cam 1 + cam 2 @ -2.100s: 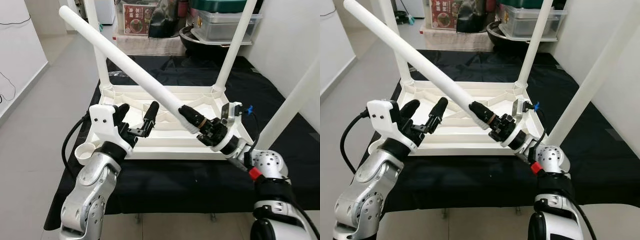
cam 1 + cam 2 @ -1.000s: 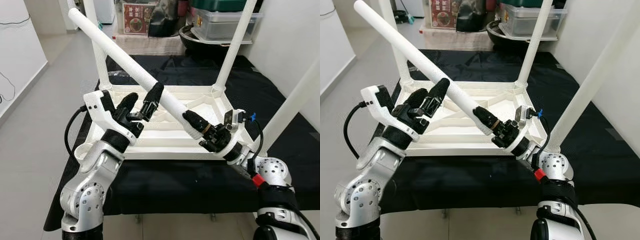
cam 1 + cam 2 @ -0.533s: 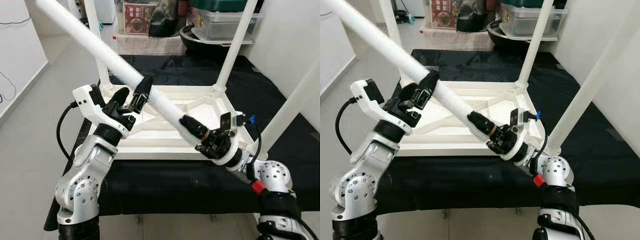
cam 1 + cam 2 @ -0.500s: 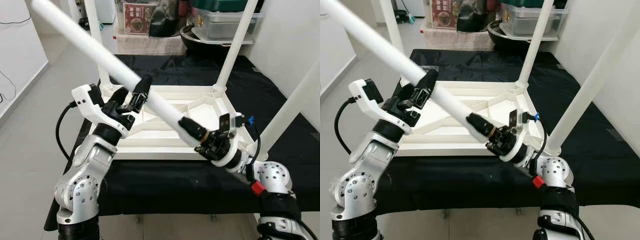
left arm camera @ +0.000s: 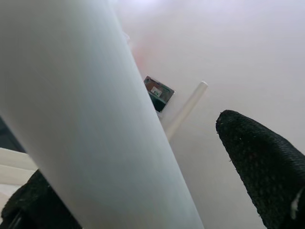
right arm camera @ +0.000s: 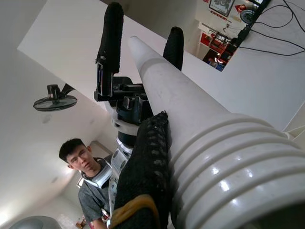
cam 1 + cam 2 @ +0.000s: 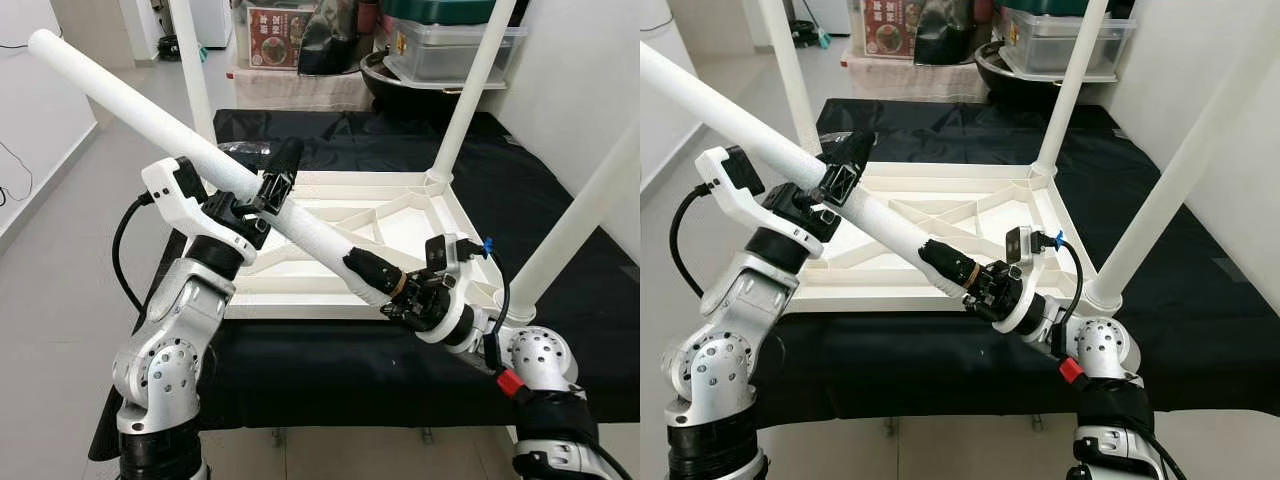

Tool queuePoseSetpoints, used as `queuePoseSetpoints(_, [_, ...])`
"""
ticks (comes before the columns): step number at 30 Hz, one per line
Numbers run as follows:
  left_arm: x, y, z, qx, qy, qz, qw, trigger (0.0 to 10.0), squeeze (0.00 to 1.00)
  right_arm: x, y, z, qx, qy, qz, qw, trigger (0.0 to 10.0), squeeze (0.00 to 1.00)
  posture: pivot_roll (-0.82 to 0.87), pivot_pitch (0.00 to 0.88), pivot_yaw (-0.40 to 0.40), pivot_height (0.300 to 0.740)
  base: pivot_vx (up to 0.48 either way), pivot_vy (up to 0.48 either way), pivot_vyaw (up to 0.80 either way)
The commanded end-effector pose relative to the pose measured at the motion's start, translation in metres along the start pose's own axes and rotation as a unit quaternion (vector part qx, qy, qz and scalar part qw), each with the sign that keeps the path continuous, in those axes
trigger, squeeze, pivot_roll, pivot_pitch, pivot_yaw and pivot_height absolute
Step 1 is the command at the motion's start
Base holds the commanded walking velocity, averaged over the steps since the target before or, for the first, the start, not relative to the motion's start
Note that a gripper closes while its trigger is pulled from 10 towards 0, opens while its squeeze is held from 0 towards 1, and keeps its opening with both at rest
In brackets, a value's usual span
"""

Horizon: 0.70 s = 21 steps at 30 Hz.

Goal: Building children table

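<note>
The white tabletop (image 7: 330, 296) lies upside down on a black cloth. Three white legs stand in it: back left (image 7: 190, 60), back right (image 7: 470, 90) and front right (image 7: 585, 215). A loose white leg (image 7: 170, 125) slants from the upper left down to the front right. My right gripper (image 7: 372, 278) is shut on its ribbed screw end (image 6: 228, 157) above the tabletop's front rim. My left gripper (image 7: 265, 195) straddles the leg's middle, open, with one finger (image 5: 259, 162) standing apart from it. My left arm hides the front left corner.
The black cloth (image 7: 330, 375) covers the work surface and reaches its edges. Storage boxes (image 7: 450, 40) and a dark bowl (image 7: 400, 85) stand close behind it. Tiled floor (image 7: 70, 250) lies to the left. A person (image 6: 90, 191) appears in the right wrist view.
My left gripper rose from below the loose leg and now straddles its middle. My right gripper moved left and nearer with the screw end, and the leg's far end swung left.
</note>
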<state>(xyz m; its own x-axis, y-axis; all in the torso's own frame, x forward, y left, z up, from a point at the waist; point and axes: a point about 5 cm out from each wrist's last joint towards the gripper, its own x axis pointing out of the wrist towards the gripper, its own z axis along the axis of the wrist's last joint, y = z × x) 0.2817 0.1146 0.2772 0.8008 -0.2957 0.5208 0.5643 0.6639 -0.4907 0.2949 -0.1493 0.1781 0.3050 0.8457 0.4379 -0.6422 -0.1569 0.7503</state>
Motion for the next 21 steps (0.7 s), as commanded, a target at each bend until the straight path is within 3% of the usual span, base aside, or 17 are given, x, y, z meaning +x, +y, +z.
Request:
queuePoseSetpoints(1, [0.000,0.002,0.004,-0.003,-0.008,0.003,1.000,10.0,0.00,-0.004,0.001,0.000,-0.003,-0.002,0.000,1.000,0.0,0.00,0.02,0.042,-0.065,0.740,0.000,0.000,0.00])
queuePoseSetpoints(10, [-0.001,0.006,0.012,0.002,-0.019,0.014,1.000,10.0,0.00,-0.015,-0.005,0.005,-0.007,-0.016,-0.028,0.999,0.0,0.00,0.02,0.049,-0.066,0.740,0.000,0.000,0.00])
queuePoseSetpoints(21, [-0.002,0.014,0.026,-0.031,-0.048,0.027,0.998,10.0,0.00,-0.026,-0.002,0.006,-0.003,-0.009,-0.023,1.000,0.0,0.00,0.02,0.056,-0.070,0.740,0.000,0.000,0.00])
